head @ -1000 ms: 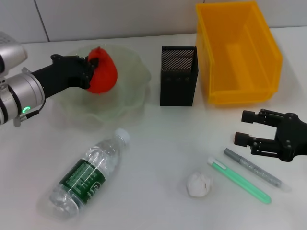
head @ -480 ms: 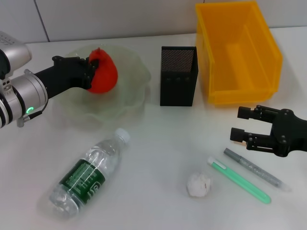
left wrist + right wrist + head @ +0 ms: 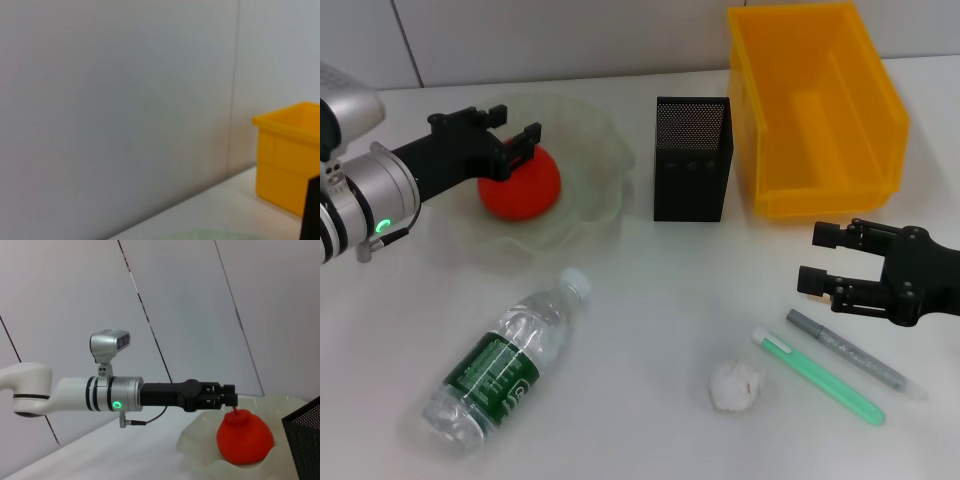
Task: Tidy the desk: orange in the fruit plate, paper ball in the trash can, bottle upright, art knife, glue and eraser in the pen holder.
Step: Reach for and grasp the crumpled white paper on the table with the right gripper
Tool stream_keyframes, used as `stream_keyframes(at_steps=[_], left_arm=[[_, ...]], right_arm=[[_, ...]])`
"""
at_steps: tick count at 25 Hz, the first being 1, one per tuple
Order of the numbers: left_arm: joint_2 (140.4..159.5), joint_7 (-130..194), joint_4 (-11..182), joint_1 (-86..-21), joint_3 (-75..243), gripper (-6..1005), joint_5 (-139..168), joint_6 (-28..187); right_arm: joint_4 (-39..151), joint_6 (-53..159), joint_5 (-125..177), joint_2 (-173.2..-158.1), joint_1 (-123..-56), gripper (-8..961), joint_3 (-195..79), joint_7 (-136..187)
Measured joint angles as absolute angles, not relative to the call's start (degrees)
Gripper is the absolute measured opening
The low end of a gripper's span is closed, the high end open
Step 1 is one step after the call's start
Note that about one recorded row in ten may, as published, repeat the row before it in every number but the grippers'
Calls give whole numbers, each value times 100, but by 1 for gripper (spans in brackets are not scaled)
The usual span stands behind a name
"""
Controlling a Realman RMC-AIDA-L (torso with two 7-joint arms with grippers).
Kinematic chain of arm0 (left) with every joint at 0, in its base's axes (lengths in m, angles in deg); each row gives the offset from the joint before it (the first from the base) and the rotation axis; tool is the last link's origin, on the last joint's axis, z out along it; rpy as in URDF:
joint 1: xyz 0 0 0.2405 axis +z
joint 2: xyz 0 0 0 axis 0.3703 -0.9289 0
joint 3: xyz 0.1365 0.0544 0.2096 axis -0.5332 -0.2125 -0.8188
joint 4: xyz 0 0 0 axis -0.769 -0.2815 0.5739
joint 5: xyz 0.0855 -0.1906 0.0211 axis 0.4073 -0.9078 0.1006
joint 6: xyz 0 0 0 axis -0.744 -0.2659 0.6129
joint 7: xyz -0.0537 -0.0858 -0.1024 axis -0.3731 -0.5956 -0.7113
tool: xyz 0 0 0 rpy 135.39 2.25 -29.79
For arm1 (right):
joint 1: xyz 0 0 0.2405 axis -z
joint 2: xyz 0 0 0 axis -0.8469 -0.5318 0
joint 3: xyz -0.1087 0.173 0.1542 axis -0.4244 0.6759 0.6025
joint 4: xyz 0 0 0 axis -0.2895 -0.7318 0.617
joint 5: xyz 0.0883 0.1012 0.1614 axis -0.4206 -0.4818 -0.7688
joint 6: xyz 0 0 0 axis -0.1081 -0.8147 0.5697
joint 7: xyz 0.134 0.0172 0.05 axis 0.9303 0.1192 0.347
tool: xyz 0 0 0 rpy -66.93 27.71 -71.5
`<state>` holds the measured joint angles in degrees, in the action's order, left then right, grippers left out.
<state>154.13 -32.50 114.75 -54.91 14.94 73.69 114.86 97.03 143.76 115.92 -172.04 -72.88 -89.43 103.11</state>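
The orange point(image 3: 520, 185) lies in the fruit plate point(image 3: 595, 215) at the back left. My left gripper point(image 3: 515, 128) is open just above it and apart from it; the right wrist view shows the same gripper point(image 3: 229, 395) over the orange point(image 3: 245, 436). My right gripper point(image 3: 815, 258) is open and empty, above the table at the right. The bottle point(image 3: 500, 365) lies on its side at the front left. The paper ball point(image 3: 735, 385), a green glue stick point(image 3: 817, 376) and a grey art knife point(image 3: 855, 355) lie at the front right. The eraser is not in view.
The black mesh pen holder point(image 3: 692, 160) stands at the back middle, with the yellow trash can point(image 3: 815, 105) to its right. The left wrist view shows a white wall and a corner of the trash can point(image 3: 290, 155).
My left gripper has opened and let go of the orange, which now rests lower in the plate. My right gripper has hardly moved.
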Motion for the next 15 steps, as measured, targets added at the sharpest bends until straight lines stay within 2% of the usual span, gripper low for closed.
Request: stream_keyframes(at_steps=[10,15], left_arm=[[15395,-3227,11481,-5424,1452,739,7203,11528],[15390,-3347,11561,-5350,1476,778,7189,11680]], right_arm=[[9703,14328,11622,-17204,-7263,770,-8939,10312],[9703,14319,11631,-17204,-7251,769,-8938,10312]])
